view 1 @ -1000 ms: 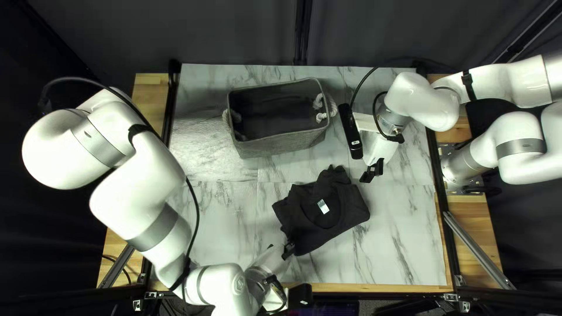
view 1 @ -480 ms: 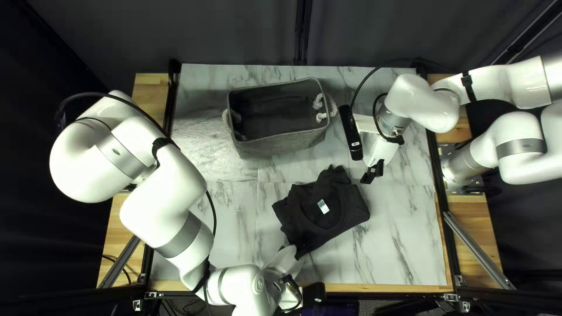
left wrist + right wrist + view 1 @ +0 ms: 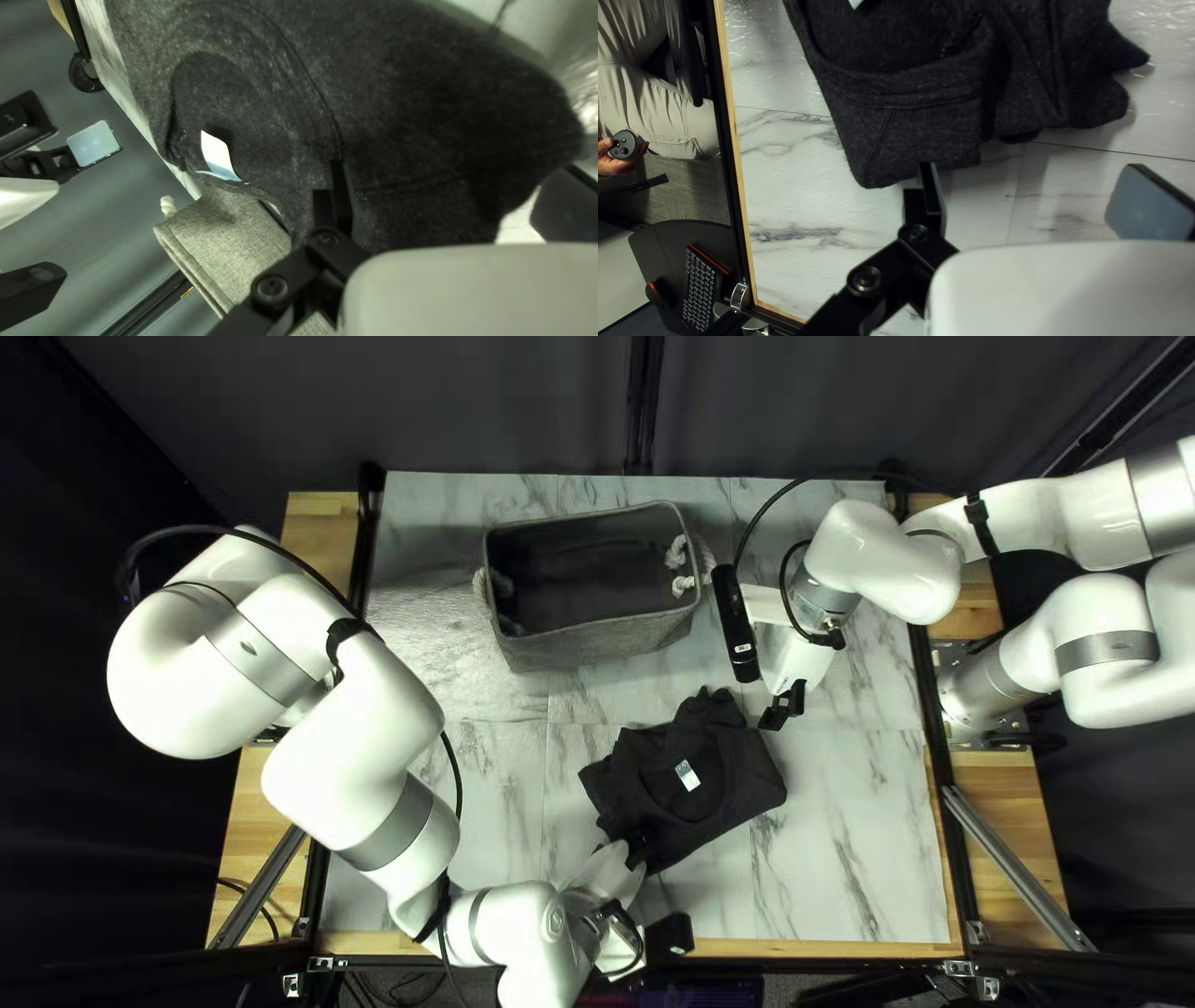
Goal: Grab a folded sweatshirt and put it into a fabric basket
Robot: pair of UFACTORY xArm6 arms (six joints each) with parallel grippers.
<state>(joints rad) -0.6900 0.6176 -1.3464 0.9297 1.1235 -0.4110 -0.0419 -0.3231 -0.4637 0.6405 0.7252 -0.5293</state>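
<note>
The dark folded sweatshirt (image 3: 735, 794) lies on the table in front of the grey fabric basket (image 3: 604, 645). My left gripper (image 3: 636, 846) is at its near-left edge. In the left wrist view, that gripper (image 3: 451, 167) is open, one finger over the sweatshirt (image 3: 405, 93), the other beyond its edge; whether either touches cloth, I cannot tell. The basket (image 3: 227, 239) shows beyond. My right gripper (image 3: 782, 707) hangs off the sweatshirt's far-right side. In the right wrist view, this gripper (image 3: 1033, 167) stands open, with the sweatshirt (image 3: 909, 124) just ahead and no cloth between its fingers.
Rope handles (image 3: 682, 568) stick out at the basket's ends. Past the table's near edge (image 3: 732, 155), the right wrist view shows a seated person (image 3: 657, 93) with a round controller (image 3: 626, 144) in hand, and a keyboard (image 3: 705, 289).
My left arm has swung to the right in the top left view, its gripper shifting right along the sweatshirt's near edge. The right gripper has edged slightly left. The sweatshirt and basket have stayed put.
</note>
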